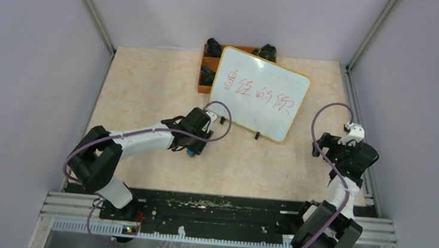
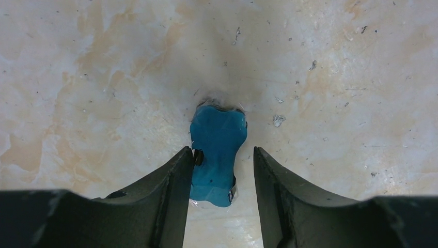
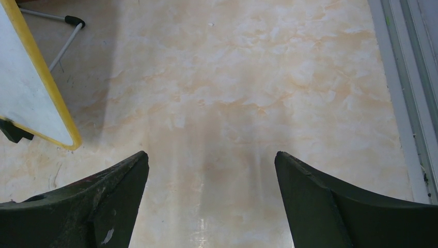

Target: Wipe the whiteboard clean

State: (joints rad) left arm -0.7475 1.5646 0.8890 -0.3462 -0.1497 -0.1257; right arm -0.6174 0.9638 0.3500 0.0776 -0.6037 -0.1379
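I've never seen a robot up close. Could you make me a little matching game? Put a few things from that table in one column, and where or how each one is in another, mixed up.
Things
1. whiteboard
2. blue block
3. tray
4. right pincer

Descriptions
A. open, above bare tabletop
B. red handwriting across it
C. lying flat, flanked by the left pincer
D. orange-brown, partly hidden behind the whiteboard

Pairs: 1-B, 2-C, 3-D, 4-A
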